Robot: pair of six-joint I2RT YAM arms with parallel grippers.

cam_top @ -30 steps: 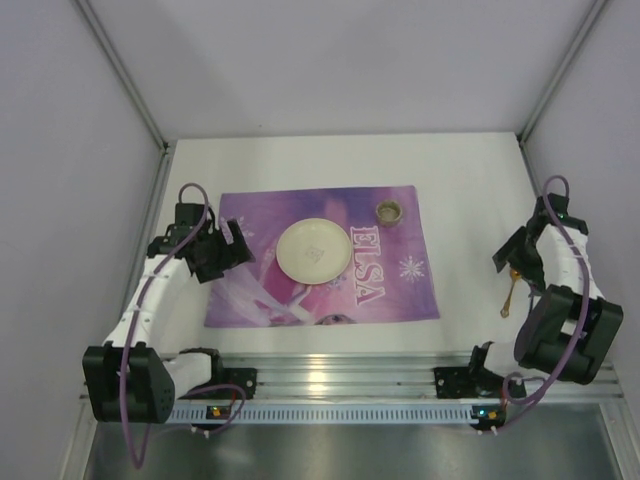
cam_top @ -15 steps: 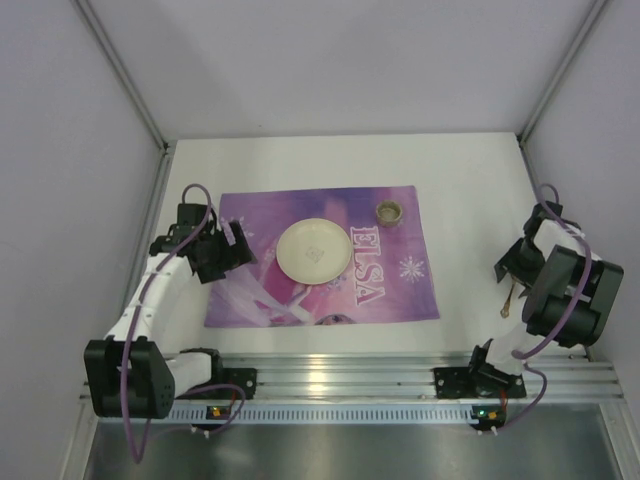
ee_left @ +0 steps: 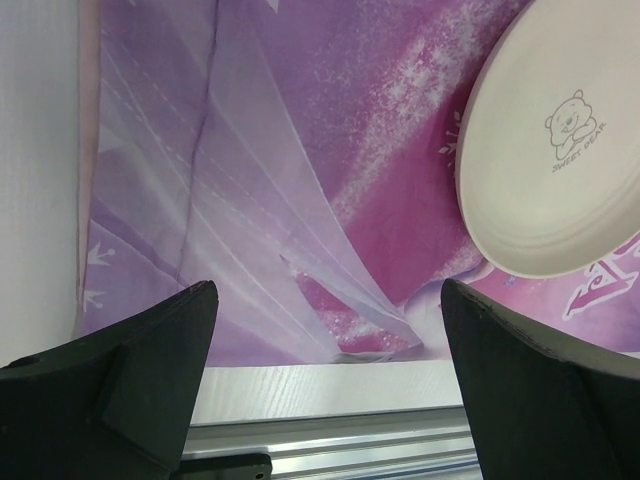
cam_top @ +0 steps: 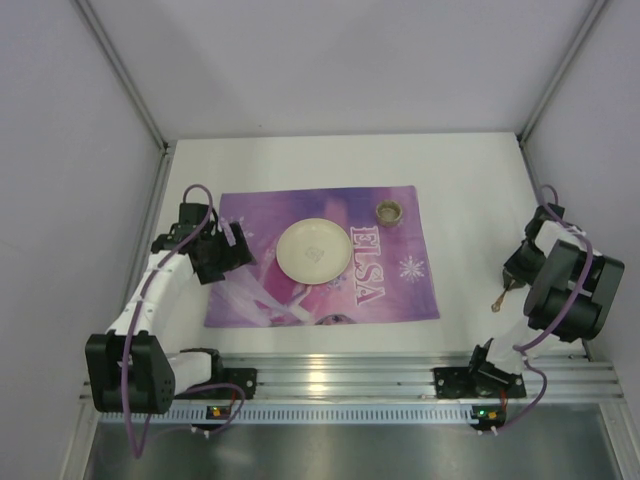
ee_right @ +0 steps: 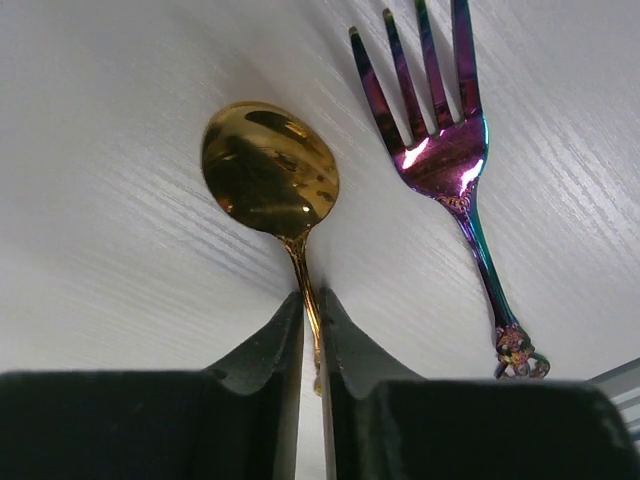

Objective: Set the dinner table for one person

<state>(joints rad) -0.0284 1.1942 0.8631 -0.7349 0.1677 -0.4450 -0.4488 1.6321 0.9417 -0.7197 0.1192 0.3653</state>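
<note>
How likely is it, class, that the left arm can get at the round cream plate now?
Probably yes: its open fingers hang close to the round cream plate, with only flat purple printed placemat between them.

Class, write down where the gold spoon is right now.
In the right wrist view the gold spoon has its handle pinched in the right gripper, just left of the rainbow fork, at the dinner table's right side.

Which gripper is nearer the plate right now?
Left. The left gripper hovers over the placemat just left of the plate. The right gripper is far off to the plate's right, past the placemat's edge, shut on the spoon.
</note>
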